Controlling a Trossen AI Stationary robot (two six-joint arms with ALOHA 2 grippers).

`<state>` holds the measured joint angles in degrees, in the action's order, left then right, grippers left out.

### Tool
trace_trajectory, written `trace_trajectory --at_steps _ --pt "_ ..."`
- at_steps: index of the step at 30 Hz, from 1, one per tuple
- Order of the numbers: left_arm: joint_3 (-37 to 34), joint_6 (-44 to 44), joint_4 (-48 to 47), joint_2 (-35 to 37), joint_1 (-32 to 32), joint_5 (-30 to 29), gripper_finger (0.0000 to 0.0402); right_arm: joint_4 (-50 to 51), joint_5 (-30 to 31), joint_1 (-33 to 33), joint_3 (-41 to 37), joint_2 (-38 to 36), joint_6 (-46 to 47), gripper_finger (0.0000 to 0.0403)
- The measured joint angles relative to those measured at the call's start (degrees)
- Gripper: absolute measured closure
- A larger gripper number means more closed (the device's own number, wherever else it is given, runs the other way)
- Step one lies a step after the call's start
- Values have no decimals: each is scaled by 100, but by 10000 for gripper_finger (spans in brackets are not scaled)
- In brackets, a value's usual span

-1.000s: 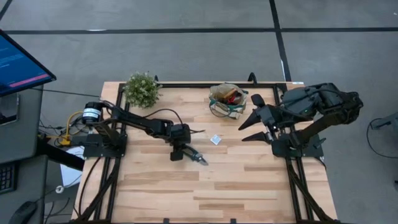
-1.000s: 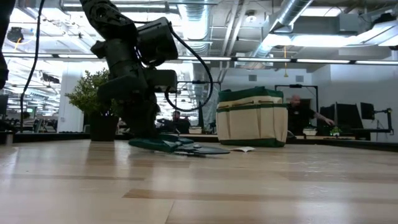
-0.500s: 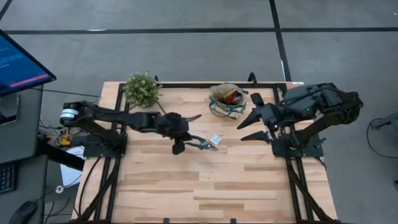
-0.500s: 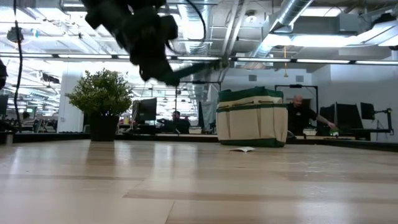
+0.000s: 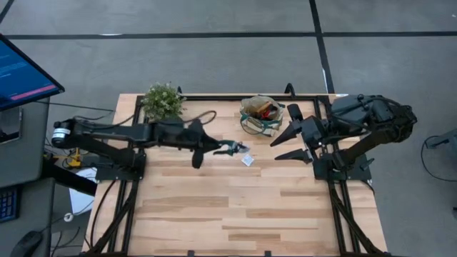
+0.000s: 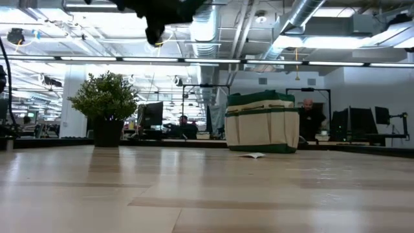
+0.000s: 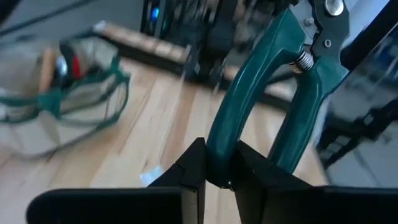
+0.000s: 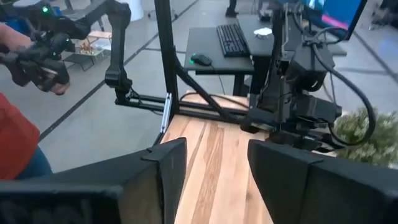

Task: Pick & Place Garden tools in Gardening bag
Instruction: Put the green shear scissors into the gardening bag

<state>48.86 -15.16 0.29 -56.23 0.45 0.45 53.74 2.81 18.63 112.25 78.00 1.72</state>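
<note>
My left gripper is shut on pruning shears with teal handles, high above the table's middle, left of the tan, green-trimmed gardening bag. The bag stands on its base at the far side and has a red-and-black item and a wooden handle in it; it also shows in the low view and the left wrist view. My right gripper is open and empty above the table, right of the bag. In the low view only the left arm shows, at the top. My left gripper pinches one teal handle of the shears between its two fingers; the other handle runs free beside them. The fingers come about level from the table's left. The shears are lifted clear, their spring and blade end pointing away from the gripper.
A bushy potted plant stands at the far left. A small white packet lies on the table below the shears. The near half of the table is bare wood. A person stands beyond the table's left side in the right wrist view.
My left gripper has risen from the table with the shears and gone toward the table's middle, toward the bag, its arm stretching out. The shears, lying on the table a second ago, are now lifted clear and high.
</note>
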Motion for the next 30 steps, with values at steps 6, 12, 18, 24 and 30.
trace_trajectory --at_steps 6,12,18,24,30 --pt "-2 -426 739 503 -7 100 353 -218 0 0 0 -2 -266 240" --pt "-2 -823 1516 902 -7 334 353 -392 4 0 0 -2 -570 240" --pt "0 -1187 2486 1094 -7 866 353 -636 11 -99 0 -2 -798 240" --pt "0 -1678 3271 1108 -11 1767 353 -803 17 -306 0 -2 -936 240" --pt "0 -2336 3483 1110 -63 2222 353 -880 22 -442 0 -2 -953 240"
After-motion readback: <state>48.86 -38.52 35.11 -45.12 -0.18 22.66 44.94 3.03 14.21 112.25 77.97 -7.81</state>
